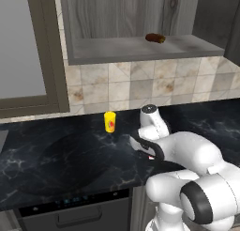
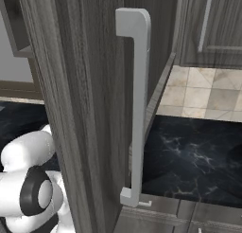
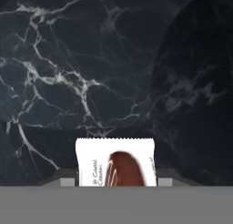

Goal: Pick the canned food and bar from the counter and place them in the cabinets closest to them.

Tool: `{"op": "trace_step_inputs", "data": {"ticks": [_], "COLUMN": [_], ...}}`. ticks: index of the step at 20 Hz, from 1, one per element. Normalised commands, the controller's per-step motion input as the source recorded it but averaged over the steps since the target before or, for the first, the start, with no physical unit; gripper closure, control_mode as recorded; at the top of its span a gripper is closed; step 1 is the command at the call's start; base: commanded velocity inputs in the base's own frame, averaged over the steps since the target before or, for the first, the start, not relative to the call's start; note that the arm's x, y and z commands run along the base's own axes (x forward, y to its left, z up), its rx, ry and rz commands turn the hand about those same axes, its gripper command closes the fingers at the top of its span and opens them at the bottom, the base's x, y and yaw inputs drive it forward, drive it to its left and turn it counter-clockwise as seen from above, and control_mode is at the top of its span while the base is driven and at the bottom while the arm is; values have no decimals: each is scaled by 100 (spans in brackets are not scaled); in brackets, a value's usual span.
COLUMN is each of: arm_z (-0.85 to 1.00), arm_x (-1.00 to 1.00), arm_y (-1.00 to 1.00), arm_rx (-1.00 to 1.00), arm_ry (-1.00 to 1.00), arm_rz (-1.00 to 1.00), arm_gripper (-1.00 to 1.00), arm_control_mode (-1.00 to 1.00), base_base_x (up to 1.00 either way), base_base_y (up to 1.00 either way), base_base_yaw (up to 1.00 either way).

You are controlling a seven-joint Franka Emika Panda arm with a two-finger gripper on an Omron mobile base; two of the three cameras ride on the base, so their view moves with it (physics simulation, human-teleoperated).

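Gripper clamped on the white-wrapped bar [image 3: 115, 162], low over the black marble counter [image 1: 56, 150].

At the bottom centre of the hand view the bar, with a brown oval printed on its wrapper, sits between the two dark fingertips [image 3: 67, 181], jaws clenched on it. In the left base view the white arm's gripper [image 1: 143, 148] hangs at centre-right above the counter, with a small yellow cup with a red mark [image 1: 109, 121] nearby to its left. A small brown item [image 1: 155, 38] lies on the open wall cabinet's grey shelf [image 1: 117, 49], upper centre. The dark cabinet door [image 2: 90, 109] with its pale bar handle [image 2: 137, 109] fills the middle of the right base view.
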Motion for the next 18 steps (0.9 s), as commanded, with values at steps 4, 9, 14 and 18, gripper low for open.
{"op": "trace_step_inputs", "data": {"ticks": [4,9,14,18], "arm_z": [53,54,56,59], "arm_x": [-12,-17,-25,-27], "arm_y": [0,0,0,0], "arm_rx": [4,3,1,1], "arm_ry": [-9,-10,-12,-13], "arm_rz": [0,0,0,0], "arm_gripper": [100,100,100,100], "arm_control_mode": [-100,-100,-100,-100], "base_base_x": [0,0,0,0], "base_base_y": [0,0,0,0], "base_base_yaw": [0,0,0,0]}}
